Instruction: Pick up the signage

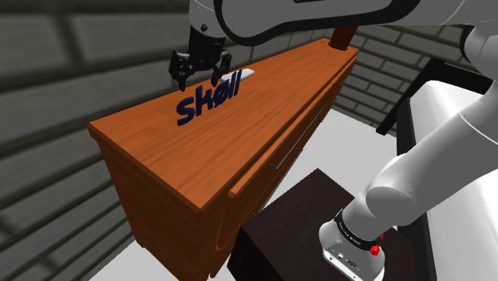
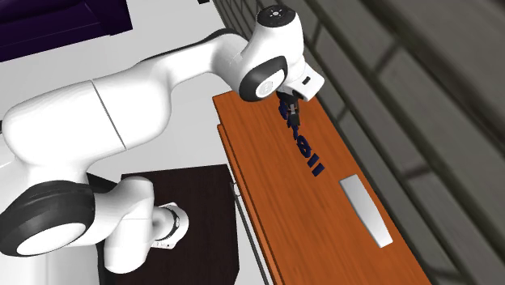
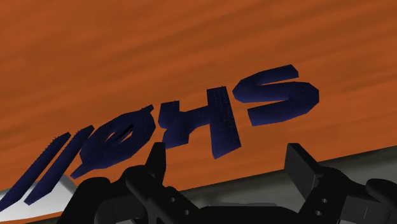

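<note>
The signage (image 1: 206, 100) is a row of dark blue letters standing upright on the orange-brown wooden dresser top (image 1: 183, 152). In the second exterior view the signage (image 2: 306, 147) runs along the dresser top (image 2: 275, 194) close to the wall side. My black gripper (image 1: 199, 80) hovers a little above the sign's S end, open, with nothing between its fingers. Seen from the second exterior view, the gripper (image 2: 291, 115) covers that end of the sign. Through the wrist view the gripper (image 3: 229, 164) stands apart from the letters (image 3: 210, 121), which lie just ahead of the fingers (image 3: 302, 167).
A flat grey slab (image 2: 366, 209) lies on the dresser past the sign's other end, also seen as a pale slab (image 1: 247, 74). A brown object (image 1: 343, 36) stands at the dresser's far end. A grey brick wall (image 1: 56, 72) runs behind. The dark stand (image 1: 295, 223) sits in front.
</note>
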Robot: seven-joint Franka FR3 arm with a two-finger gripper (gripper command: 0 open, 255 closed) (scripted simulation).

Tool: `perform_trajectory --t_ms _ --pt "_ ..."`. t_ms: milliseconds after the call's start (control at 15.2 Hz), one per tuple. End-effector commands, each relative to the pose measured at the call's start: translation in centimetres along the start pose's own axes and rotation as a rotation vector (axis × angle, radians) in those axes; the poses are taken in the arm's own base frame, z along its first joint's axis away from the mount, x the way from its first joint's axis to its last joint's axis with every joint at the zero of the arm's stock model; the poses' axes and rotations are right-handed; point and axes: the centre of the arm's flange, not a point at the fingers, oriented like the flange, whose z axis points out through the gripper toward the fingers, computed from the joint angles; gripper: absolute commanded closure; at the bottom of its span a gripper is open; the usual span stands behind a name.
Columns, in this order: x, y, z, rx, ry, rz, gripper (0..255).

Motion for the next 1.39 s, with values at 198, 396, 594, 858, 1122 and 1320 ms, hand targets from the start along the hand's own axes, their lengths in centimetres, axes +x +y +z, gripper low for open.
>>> perform_trajectory --t_ms 198,396,594,858,1122,1320 --pt "-0.1 0.0 0.2 0.000 0.000 0.000 255" --pt "-0.1 0.0 0.2 0.000 0.000 0.000 255" --pt "-0.1 0.0 0.2 0.000 0.000 0.000 255" --pt "0.4 0.0 -1.9 0.000 0.000 0.000 255" --pt "1.0 0.0 -3.9 0.000 0.000 0.000 255" --pt "1.4 0.0 -5.4 0.000 0.000 0.000 255"
